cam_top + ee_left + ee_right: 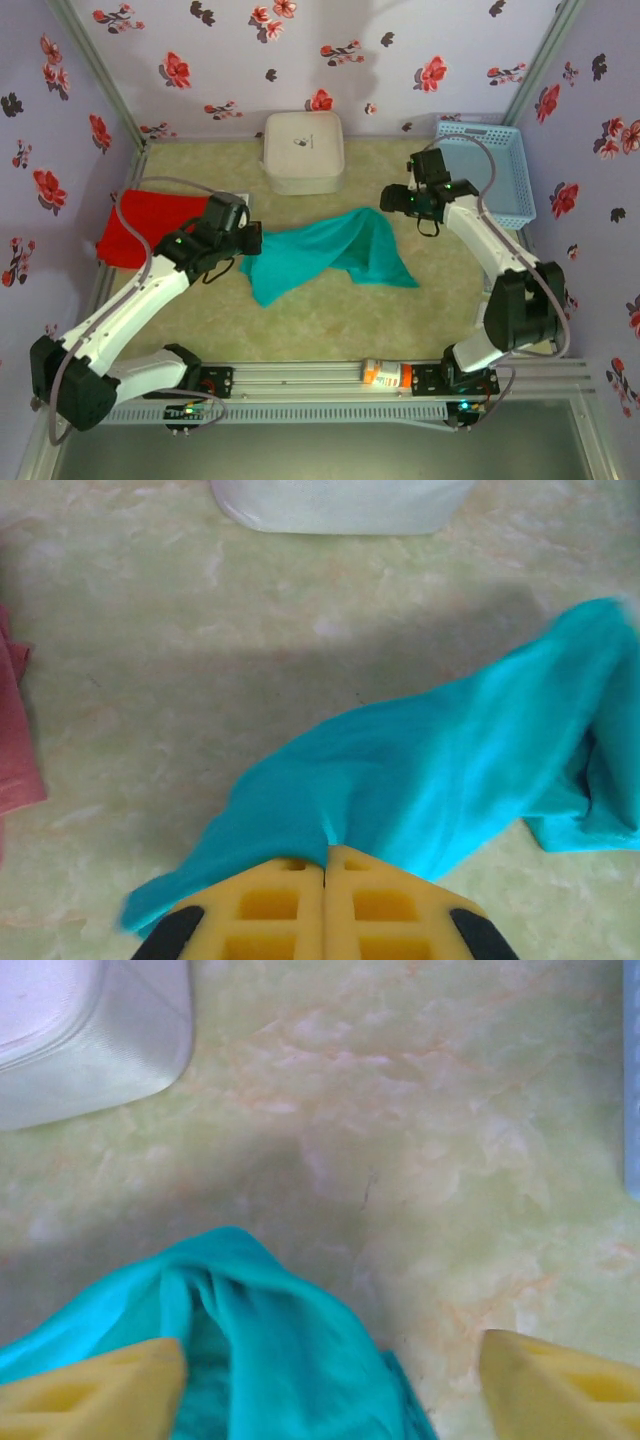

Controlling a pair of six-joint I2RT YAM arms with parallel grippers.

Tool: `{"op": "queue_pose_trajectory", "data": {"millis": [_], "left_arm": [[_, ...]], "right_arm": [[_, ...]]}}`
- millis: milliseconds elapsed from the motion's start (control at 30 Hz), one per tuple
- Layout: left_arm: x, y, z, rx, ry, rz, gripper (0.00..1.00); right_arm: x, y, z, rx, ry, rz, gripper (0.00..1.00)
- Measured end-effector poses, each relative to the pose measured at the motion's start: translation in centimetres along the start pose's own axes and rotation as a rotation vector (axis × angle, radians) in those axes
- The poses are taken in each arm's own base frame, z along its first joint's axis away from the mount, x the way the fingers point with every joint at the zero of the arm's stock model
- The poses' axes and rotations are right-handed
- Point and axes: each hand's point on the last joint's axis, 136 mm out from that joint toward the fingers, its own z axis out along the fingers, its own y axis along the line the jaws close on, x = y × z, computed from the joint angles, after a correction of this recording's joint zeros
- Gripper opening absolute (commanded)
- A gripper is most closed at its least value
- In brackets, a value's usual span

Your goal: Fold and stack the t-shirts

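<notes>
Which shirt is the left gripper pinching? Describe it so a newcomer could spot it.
On the pale green table, look at the middle, in front of the white box. The teal t-shirt lies there, rumpled and stretched sideways; the red t-shirt sits apart at the left edge.

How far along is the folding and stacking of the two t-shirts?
Nothing looks finished. In hand: the left gripper is shut on an edge of the teal t-shirt, which lies rumpled mid-table; the right gripper is open above its other end. Left: fold it, handle the red t-shirt at the table's left, stack both.
</notes>
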Motion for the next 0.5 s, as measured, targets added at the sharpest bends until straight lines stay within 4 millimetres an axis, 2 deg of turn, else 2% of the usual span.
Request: {"op": "queue_pose_trajectory", "data": {"millis": [100,233,367,500], "left_arm": [[-0.2,0.1,0.5,-0.002,-0.006,-0.006,0.00],[-0.7,0.2,0.4,0.000,-0.024,-0.015,0.00],[-0.8,0.5,0.2,-0.001,-0.035,-0.021,0.00],[-0.4,0.7,0.2,-0.001,-0.030,-0.021,0.00]], "right_arm": [[1.6,-0.7,0.6,0.006,0.020,0.033,0.87],[6.7,-1.3,0.6,-0.050,0.081,0.067,0.79],[11.0,-1.1,1.4,-0.091,0.141,0.072,0.73],[12.4,-0.6,2.5,-0.102,0.168,0.076,0.61]]}}
